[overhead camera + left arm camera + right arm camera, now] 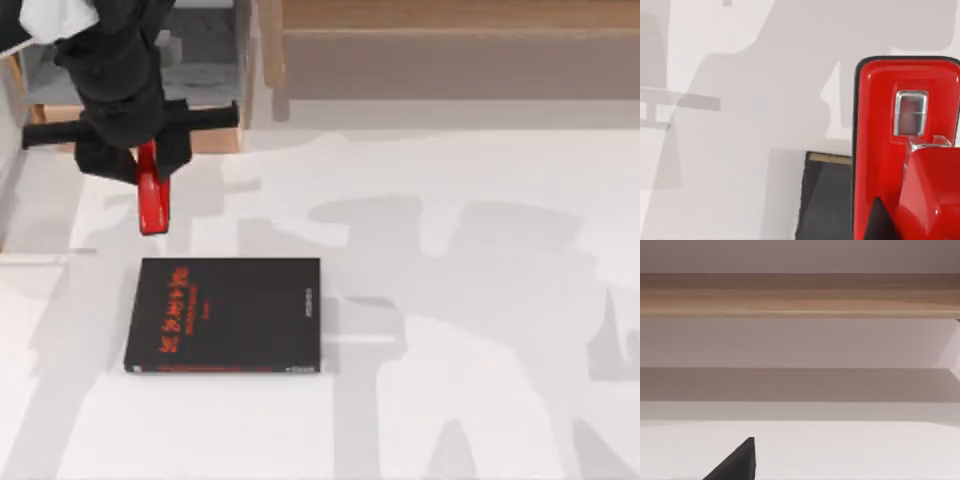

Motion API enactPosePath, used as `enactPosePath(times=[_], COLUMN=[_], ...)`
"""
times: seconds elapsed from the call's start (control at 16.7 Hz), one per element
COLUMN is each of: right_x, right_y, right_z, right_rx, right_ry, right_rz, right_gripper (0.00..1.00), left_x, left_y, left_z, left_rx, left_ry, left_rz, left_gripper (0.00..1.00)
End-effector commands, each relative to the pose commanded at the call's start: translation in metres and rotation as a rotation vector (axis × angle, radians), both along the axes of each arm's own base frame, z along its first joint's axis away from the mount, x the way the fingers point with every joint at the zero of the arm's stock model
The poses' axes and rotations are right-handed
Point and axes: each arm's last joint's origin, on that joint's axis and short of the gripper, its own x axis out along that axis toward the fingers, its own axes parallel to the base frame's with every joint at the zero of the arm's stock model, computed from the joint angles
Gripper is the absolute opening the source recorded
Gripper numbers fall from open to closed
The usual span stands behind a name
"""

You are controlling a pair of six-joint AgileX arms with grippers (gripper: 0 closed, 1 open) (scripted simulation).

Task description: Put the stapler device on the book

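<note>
Here the left pincer (pixel 147 160) pinches the stapler device (pixel 151 200) just beyond the book (pixel 225 313).

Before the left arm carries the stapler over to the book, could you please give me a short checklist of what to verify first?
1. Red stapler held by the left gripper: ok, jaws closed on its upper end.
2. Stapler off the table: ok by the left wrist view; it hangs over the surface.
3. Stapler over the black book: not ok, it is above the book's far left corner, short of the cover.
4. Book lying flat, cover bare: ok.
5. Path from stapler to book free: ok.
6. Right arm out of the way: ok.
</note>
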Motion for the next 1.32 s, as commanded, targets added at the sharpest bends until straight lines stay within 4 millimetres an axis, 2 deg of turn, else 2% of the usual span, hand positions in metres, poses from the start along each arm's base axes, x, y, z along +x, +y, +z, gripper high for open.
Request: enactPosePath(times=[0.18, 0.42, 0.54, 0.9, 1.2, 1.32], right_x=[0.000, 0.000, 0.000, 0.000, 0.000, 0.000], right_y=[0.000, 0.000, 0.000, 0.000, 0.000, 0.000], right_z=[0.000, 0.000, 0.000, 0.000, 0.000, 0.000], right_rx=[0.000, 0.000, 0.000, 0.000, 0.000, 0.000], right_ry=[0.000, 0.000, 0.000, 0.000, 0.000, 0.000], right_rz=[0.000, 0.000, 0.000, 0.000, 0.000, 0.000], right_gripper=[1.00, 1.00, 1.00, 1.00, 1.00, 1.00], left_x=[-0.030, -0.058, -0.064, -0.063, -0.062, -0.062], left_y=[-0.035, -0.061, -0.065, -0.064, -0.064, -0.064], left_z=[-0.018, -0.034, -0.038, -0.040, -0.064, -0.068], left_rx=[0.012, 0.030, 0.034, 0.036, 0.034, 0.034], left_ry=[0.048, 0.089, 0.097, 0.101, 0.098, 0.098], left_rz=[-0.062, -0.117, -0.127, -0.125, -0.127, -0.127], left_gripper=[0.00, 0.00, 0.00, 0.00, 0.00, 0.00])
